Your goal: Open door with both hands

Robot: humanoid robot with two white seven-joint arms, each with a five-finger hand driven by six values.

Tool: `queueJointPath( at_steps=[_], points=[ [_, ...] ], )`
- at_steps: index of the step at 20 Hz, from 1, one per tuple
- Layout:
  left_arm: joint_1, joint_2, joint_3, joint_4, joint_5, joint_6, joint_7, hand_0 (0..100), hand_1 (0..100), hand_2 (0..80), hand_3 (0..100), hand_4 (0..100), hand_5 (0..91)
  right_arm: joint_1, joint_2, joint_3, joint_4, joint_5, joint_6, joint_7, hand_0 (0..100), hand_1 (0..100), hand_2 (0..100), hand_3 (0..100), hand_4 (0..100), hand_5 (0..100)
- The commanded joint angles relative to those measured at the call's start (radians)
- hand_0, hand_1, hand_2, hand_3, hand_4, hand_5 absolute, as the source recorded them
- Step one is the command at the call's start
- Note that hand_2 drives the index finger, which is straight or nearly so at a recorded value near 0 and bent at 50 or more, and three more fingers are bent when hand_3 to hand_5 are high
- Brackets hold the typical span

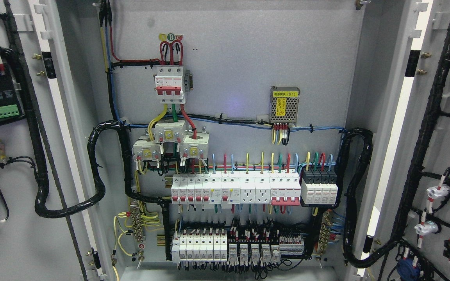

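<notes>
A grey electrical cabinet stands wide open in the head view. Its left door (14, 218) is swung out to the left, its inner face showing black cable looms and a green terminal block (7, 112). Its right door (443, 156) is swung out to the right, also showing its wired inner face. Between them the back panel (248, 58) carries a main breaker (169, 85), a small power supply (284, 104) and rows of white breakers (234, 189). Neither of my hands nor any arm shows anywhere in the picture.
Thick black cable bundles (96, 171) loop from the left door into the cabinet, and another bundle (356, 195) loops to the right door. A lower row of breakers and relays (233, 246) sits near the cabinet floor.
</notes>
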Motion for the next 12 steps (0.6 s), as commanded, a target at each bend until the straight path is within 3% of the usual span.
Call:
queueJointPath(
  at_steps=[1, 12],
  points=[
    [-0.013, -0.044, 0.049, 0.157, 0.005, 0.0, -0.004, 0, 0, 0.0, 0, 0, 0.0, -0.018, 0.054, 0.007, 0.058, 0.028, 0.009, -0.036, 39, 0, 0, 0, 0, 0],
    [-0.014, -0.045, 0.048, 0.135, 0.005, 0.0, -0.01, 0, 0, 0.0, 0, 0, 0.0, -0.018, 0.056, 0.005, 0.054, 0.033, 0.018, -0.036, 39, 0, 0, 0, 0, 0]
  ],
)
